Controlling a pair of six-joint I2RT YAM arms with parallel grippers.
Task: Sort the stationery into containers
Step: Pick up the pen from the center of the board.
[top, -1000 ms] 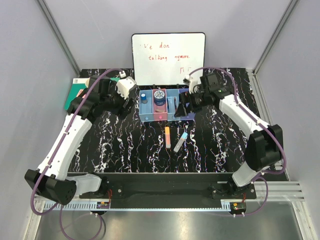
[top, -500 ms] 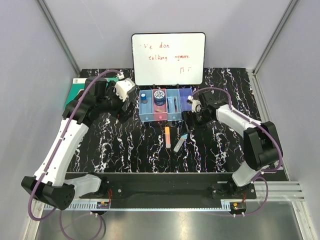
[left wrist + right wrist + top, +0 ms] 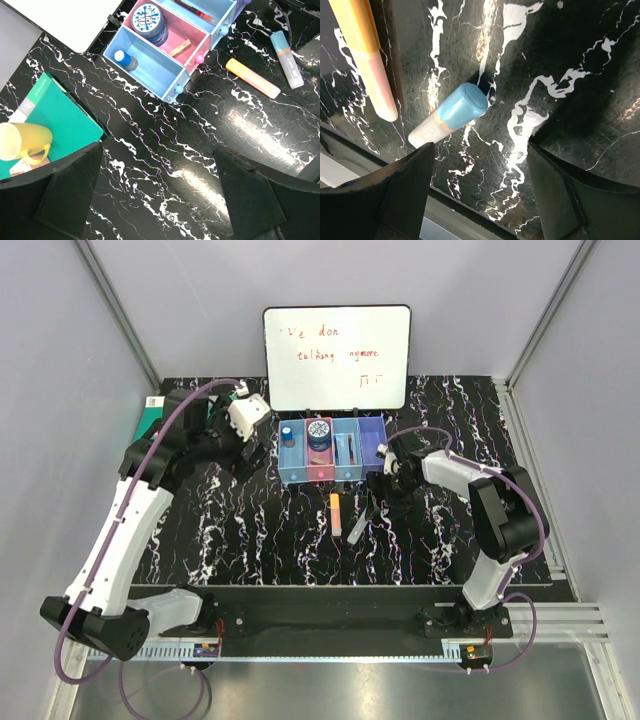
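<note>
The containers (image 3: 331, 452) are a row of joined bins below the whiteboard. In the left wrist view the near blue bin (image 3: 150, 70) holds a small blue-capped item (image 3: 125, 59). The pink bin has a round blue tub (image 3: 149, 20), and a dark-red pen (image 3: 196, 8) lies in the bin beyond it. An orange marker (image 3: 336, 512) (image 3: 362, 55) and a light-blue marker (image 3: 362, 523) (image 3: 451, 115) lie on the table in front. My right gripper (image 3: 380, 500) (image 3: 480, 170) is open low over the table, the light-blue marker just off its left fingertip. My left gripper (image 3: 250, 452) (image 3: 157, 185) is open and empty, left of the bins.
A whiteboard (image 3: 337, 357) stands at the back. A green notebook (image 3: 55, 117) with a yellow cup (image 3: 22, 142) on it lies at the far left, partly under my left arm. The table's front edge shows just behind my right fingers.
My right gripper has come down from over the bins to the table beside the light-blue marker. My left gripper has opened wider and drawn back a little.
</note>
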